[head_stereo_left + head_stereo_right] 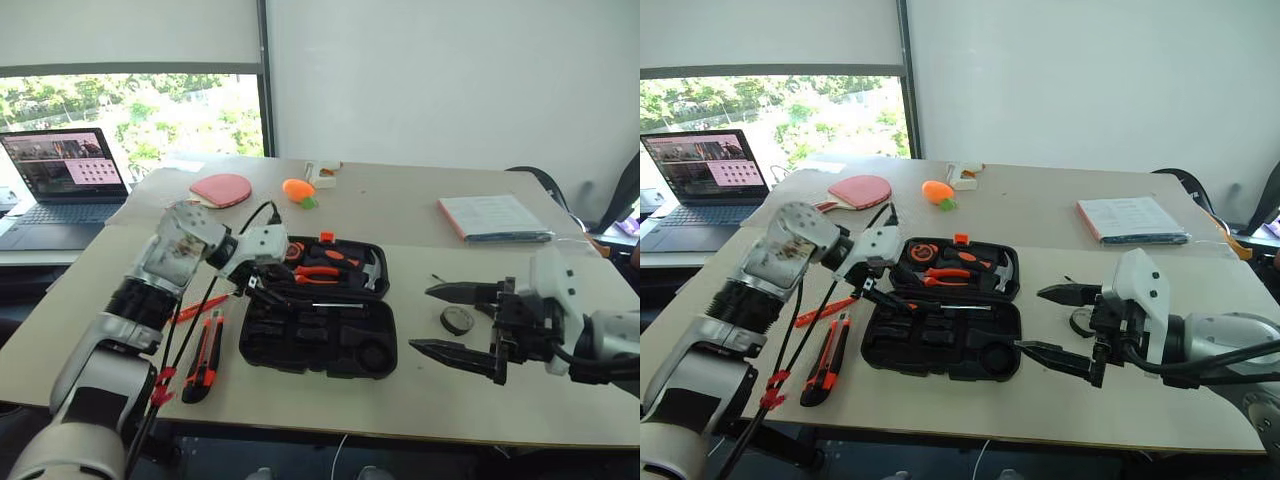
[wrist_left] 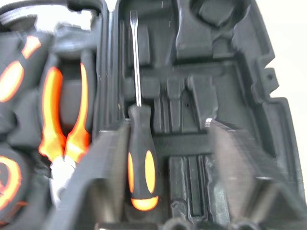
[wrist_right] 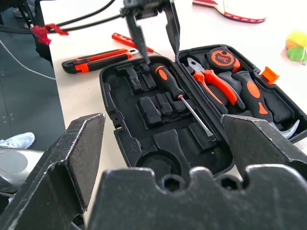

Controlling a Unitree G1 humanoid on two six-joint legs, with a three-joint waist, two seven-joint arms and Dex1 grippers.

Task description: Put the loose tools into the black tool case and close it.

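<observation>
Head camera: the black tool case point(image 1: 318, 325) lies open on the table point(image 1: 450, 400), left tool point(image 1: 255, 285) hovering over its near-left corner, utility knife point(image 1: 203, 356) and slim orange screwdriver point(image 1: 200, 308) loose just to the case's left. Right tool point(image 1: 455, 320) hangs right of the case, jaws wide, holding nothing, tape roll point(image 1: 457, 320) lying on the table past it.

Left wrist cam: one black-and-orange screwdriver point(image 2: 140, 158) lies in the case between the spread fingers point(image 2: 103, 177), released as far as I can tell.

Right wrist cam: same screwdriver point(image 3: 180, 93) sits beside the pliers point(image 3: 216, 81).
</observation>
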